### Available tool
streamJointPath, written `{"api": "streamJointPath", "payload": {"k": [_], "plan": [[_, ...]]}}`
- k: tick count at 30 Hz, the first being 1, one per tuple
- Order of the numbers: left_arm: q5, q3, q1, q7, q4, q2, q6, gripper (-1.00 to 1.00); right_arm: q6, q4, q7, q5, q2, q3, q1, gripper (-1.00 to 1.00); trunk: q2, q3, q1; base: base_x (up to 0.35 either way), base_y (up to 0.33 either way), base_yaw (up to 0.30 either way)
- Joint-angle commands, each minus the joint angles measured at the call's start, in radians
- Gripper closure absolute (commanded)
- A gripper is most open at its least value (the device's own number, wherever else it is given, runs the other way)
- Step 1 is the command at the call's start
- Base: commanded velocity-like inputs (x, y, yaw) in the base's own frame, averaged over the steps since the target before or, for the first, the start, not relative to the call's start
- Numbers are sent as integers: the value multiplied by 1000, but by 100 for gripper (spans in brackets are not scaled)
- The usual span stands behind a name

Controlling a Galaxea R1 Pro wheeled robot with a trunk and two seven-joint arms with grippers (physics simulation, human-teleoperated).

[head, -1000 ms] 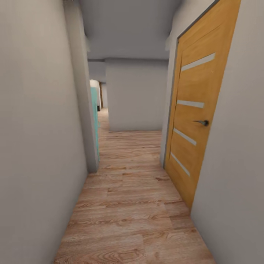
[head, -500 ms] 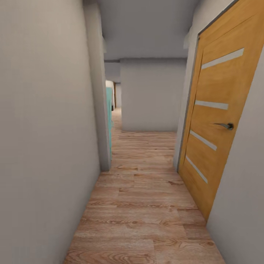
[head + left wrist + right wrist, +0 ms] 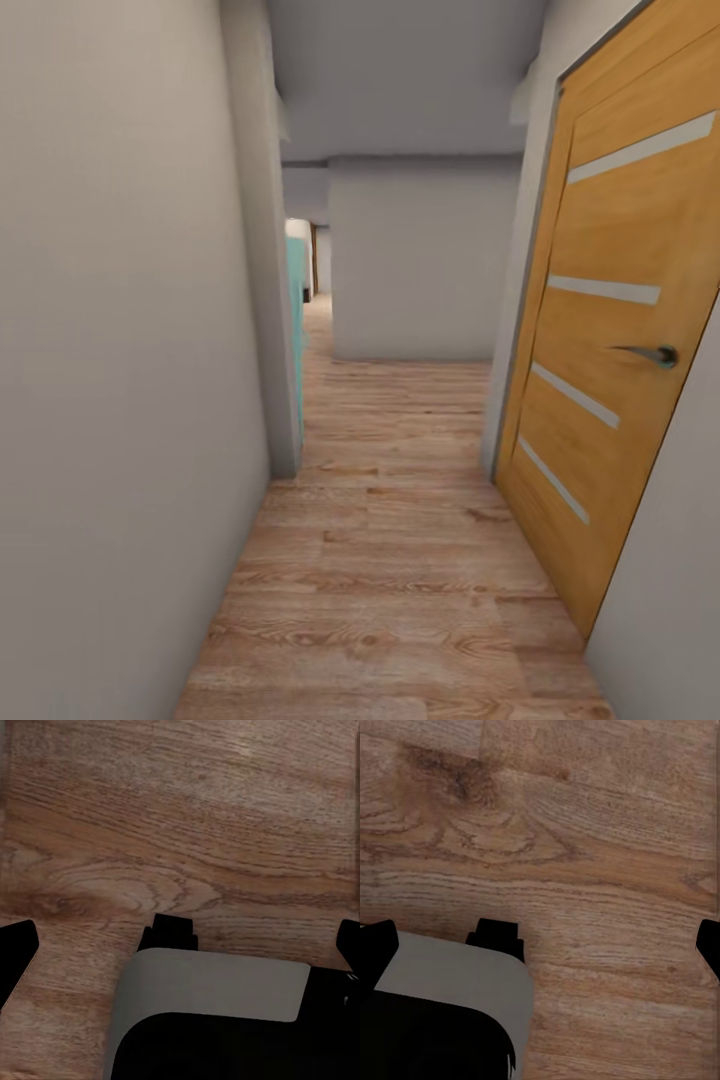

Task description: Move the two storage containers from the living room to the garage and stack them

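Note:
I am in a narrow hallway with a light wood plank floor (image 3: 400,560). The two storage containers are out of view, and so are the living room and the garage. In the left wrist view my left gripper (image 3: 181,943) is open, its black fingertips (image 3: 16,945) spread wide over the planks with nothing between them. My right gripper (image 3: 544,941) is also open and empty above the wood floor, with its fingertips (image 3: 378,942) at the picture's sides.
A wooden door (image 3: 620,330) with frosted strips and a metal handle (image 3: 650,353) stands shut close on the right. A pale wall (image 3: 120,350) runs along the left to a corner (image 3: 275,300), with a teal surface (image 3: 296,320) behind it. A grey wall (image 3: 420,270) stands ahead, with a passage open to its left.
The whole view has shifted: the camera has moved forward along the hallway and turned slightly, so the wooden door looms larger at the right.

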Motion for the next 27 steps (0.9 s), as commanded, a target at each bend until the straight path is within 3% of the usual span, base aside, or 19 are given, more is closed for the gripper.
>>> {"api": "streamJointPath", "payload": {"k": [1, 27], "plan": [[10, -8, -1, 0, 0, 0, -1, -100, -6, 3, 1, -10, 0, 8, -1, -100, 0, -1, 1, 324, 0, 0], [11, -8, -1, 4, 0, -1, -1, -100, -5, 3, 0, -14, 0, 6, -1, -100, 0, -1, 1, 324, -3, 0]]}}
